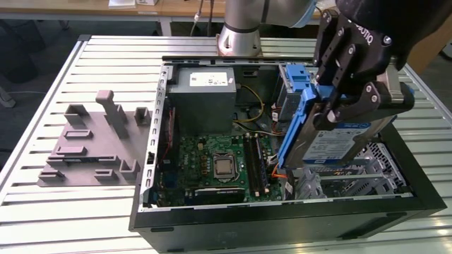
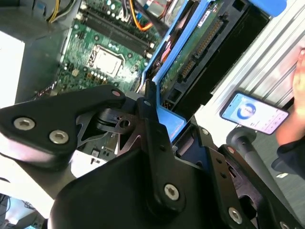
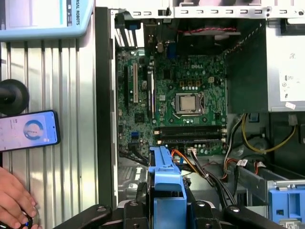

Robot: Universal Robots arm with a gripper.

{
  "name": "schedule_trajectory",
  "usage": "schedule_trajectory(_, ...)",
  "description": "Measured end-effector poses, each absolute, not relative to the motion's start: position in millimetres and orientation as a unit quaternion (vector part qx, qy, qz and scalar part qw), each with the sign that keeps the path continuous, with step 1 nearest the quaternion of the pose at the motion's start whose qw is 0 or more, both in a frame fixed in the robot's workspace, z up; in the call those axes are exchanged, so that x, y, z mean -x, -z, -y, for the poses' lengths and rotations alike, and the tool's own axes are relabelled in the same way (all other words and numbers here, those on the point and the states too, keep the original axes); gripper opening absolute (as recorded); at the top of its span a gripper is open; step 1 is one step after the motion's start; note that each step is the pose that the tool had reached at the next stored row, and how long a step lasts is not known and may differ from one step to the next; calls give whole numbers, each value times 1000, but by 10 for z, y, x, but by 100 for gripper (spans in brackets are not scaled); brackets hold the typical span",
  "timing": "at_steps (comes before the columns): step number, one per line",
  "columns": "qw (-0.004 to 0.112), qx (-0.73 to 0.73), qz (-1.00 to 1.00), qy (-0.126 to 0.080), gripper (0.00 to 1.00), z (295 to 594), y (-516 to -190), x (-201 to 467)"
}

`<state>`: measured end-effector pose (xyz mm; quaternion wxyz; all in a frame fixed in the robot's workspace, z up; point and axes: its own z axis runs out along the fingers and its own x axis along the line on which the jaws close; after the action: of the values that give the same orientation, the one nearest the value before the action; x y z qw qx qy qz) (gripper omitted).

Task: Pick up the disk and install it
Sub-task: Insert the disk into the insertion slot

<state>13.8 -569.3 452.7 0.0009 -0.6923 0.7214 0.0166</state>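
Exterior view has the tool [image 1: 339, 103] clenched on the disk [image 1: 337, 142], held on edge above the open computer case [image 1: 282, 227] on the table [image 1: 42, 201]; the tool's black body hides the disk's top. First wrist view adds a phone [image 3: 28, 131] and a person's hand [image 3: 14, 202] beside the case; second wrist view shows the disk's green circuit board [image 2: 200, 52]

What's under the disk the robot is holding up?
The gripper clamps the disk over the open computer case. Below it you see a silver metal cage and an orange cable. The disk hides whatever lies straight behind it.
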Motion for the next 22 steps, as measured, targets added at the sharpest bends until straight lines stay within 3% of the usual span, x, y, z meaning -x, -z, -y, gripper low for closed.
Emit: schedule_trajectory(22, 1, 692, -721, -17, 37, 5716, -4464, -653)
